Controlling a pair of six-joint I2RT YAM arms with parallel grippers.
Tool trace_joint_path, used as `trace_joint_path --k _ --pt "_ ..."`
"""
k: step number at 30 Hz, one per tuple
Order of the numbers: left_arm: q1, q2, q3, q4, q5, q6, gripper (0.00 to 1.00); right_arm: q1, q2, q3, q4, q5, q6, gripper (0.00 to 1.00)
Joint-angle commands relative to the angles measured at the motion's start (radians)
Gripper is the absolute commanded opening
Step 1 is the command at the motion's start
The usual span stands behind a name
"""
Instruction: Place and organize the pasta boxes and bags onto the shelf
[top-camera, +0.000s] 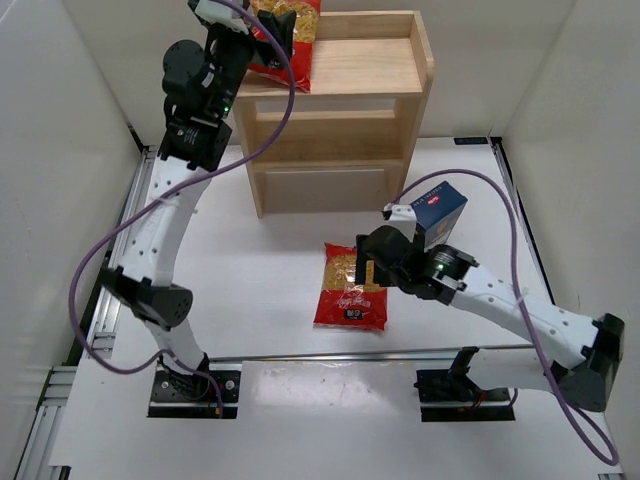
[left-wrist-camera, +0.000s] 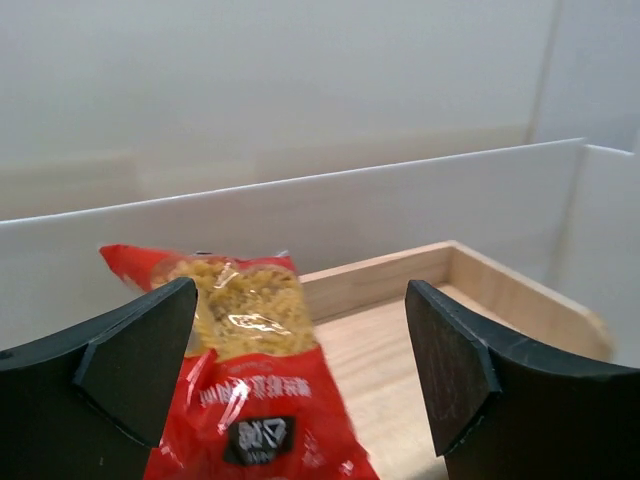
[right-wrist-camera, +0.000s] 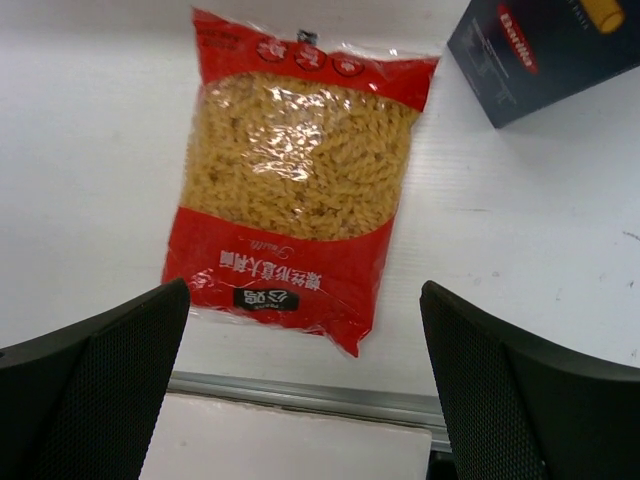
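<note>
— Right tool (right-wrist-camera: 305, 290), jaws apart, hovers above the red bag (right-wrist-camera: 295, 190) on the table (top-camera: 270, 260); its long axis runs straight ahead, width between the jaws
— Left tool (left-wrist-camera: 300, 290) apart too, second bag (left-wrist-camera: 250, 370) atop the shelf (top-camera: 370, 65)

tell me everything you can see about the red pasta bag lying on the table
The red pasta bag is flat, glossy plastic with a clear window showing yellow spiral pasta. It has red bands at both ends, white print and a small dark label. It lies face up on the white table, close to the dark blue box but not touching it. The right gripper hangs over it with jaws open, not touching.
</note>
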Motion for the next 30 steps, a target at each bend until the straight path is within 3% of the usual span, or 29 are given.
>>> trace_joint_path --k 1,5,10,18,19,23,26,30 --pt "-0.004 -0.073 -0.078 -0.041 0.051 -0.001 0.94 -0.001 0.094 0.056 -0.043 0.01 0.023 1.0" --pt "0.022 0.008 -0.072 -0.109 0.022 -0.001 0.93 -0.024 0.261 0.128 -0.076 0.041 0.029 1.0" --pt "0.033 0.047 -0.116 -0.169 0.109 -0.001 0.9 -0.061 0.31 0.088 -0.017 -0.047 0.03 1.0" --pt "0.023 0.079 -0.187 -0.205 0.143 -0.001 0.61 -0.081 0.415 0.022 0.103 -0.135 -0.051 1.0" --pt "0.023 0.068 -0.196 -0.206 0.157 -0.001 0.53 -0.081 0.415 0.013 0.159 -0.157 -0.069 1.0" --pt "0.002 0.018 -0.24 -0.215 0.169 -0.001 0.47 -0.09 0.454 0.013 0.225 -0.203 -0.089 1.0" --pt "-0.01 -0.016 -0.266 -0.215 0.169 -0.001 0.51 -0.1 0.484 0.004 0.265 -0.225 -0.115 1.0" --pt "-0.02 -0.057 -0.289 -0.224 0.142 -0.001 0.81 -0.1 0.533 0.004 0.278 -0.251 -0.126 0.96"
